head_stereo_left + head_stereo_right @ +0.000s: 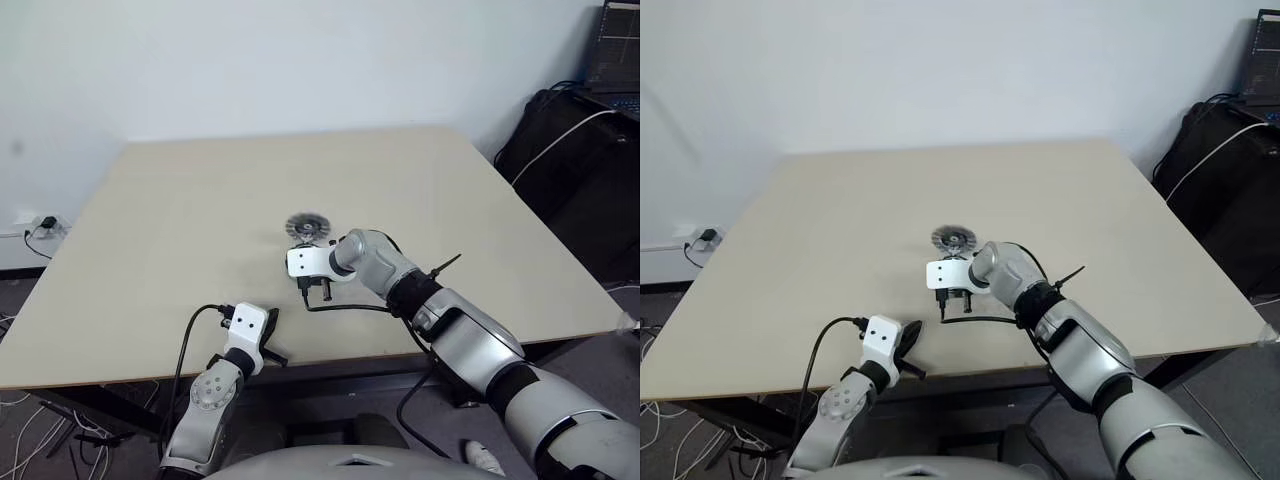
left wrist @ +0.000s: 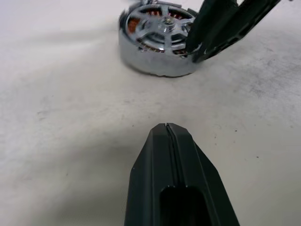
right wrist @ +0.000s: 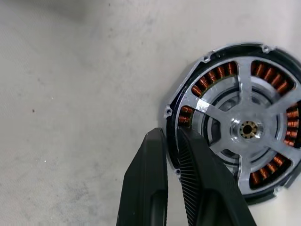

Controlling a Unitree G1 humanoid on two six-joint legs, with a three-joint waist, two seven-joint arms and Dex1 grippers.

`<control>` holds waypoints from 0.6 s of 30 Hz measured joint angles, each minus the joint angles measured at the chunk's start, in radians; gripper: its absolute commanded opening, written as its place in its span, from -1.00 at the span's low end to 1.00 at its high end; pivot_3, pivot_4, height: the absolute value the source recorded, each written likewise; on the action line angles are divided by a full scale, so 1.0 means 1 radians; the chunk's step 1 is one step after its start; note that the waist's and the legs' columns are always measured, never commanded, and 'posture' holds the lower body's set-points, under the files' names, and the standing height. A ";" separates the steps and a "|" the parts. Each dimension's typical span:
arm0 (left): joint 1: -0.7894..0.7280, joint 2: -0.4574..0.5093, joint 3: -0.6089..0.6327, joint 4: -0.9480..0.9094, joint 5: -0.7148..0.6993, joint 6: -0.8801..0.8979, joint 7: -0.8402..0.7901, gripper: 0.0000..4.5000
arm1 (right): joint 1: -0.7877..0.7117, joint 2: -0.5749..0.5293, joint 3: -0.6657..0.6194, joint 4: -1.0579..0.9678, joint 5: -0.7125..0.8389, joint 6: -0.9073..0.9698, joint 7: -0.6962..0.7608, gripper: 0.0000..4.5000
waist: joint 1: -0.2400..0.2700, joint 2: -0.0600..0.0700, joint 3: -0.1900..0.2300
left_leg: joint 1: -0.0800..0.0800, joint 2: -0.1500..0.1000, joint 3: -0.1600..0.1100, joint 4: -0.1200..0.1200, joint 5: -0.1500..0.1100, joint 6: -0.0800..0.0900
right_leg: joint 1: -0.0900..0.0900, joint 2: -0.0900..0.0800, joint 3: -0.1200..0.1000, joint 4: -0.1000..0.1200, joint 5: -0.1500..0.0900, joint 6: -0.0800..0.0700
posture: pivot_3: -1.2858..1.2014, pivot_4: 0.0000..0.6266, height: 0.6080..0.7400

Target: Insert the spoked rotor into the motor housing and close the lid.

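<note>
The motor housing [image 3: 216, 75] lies on the table near its front middle, a ring of copper-brown windings inside a dark rim. The spoked rotor [image 3: 248, 129] sits in it, silver spokes and central hub over the windings. My right gripper [image 3: 170, 134] points down at it and is shut on the rim, one finger outside and one over the windings. The left wrist view shows the housing [image 2: 150, 61] with those fingers on it. In the eye views the housing is the ribbed silver disc just behind my right gripper. My left gripper [image 1: 273, 353] rests shut at the table's front edge, holding nothing.
The beige table [image 1: 200, 200] is bare around the parts. A black cable [image 1: 350, 308] runs from my right wrist along the forearm. A black bag [image 1: 570, 150] with a laptop stands off the table's back right. A wall socket [image 1: 45, 225] is at the left.
</note>
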 measured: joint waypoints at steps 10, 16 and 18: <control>-0.011 -0.003 0.000 0.000 -0.013 -0.002 0.000 -1.00 | 0.082 -0.043 -0.075 -0.105 0.029 0.037 -0.020 -0.95 | 0.007 0.000 0.000 | -0.002 -0.001 -0.002 0.000 0.003 0.004 | 0.000 -0.001 -0.001 0.000 0.001 -0.001 | 0.03 -1.00 1.00; -0.016 -0.005 -0.003 0.003 -0.016 -0.003 -0.002 -1.00 | 0.250 -0.143 -0.138 -0.418 0.078 0.176 0.040 -0.95 | 0.024 0.000 0.000 | -0.005 -0.001 -0.003 -0.001 0.001 0.006 | -0.003 -0.001 -0.001 -0.002 0.000 -0.001 | 0.03 -1.00 1.00; -0.019 -0.007 -0.006 0.004 -0.016 -0.003 -0.004 -1.00 | 0.314 -0.174 -0.153 -0.541 0.100 0.240 0.063 -0.95 | 0.027 -0.001 0.000 | -0.007 -0.001 -0.003 0.000 0.001 0.006 | -0.003 -0.001 -0.001 -0.002 0.000 -0.001 | 0.03 -1.00 1.00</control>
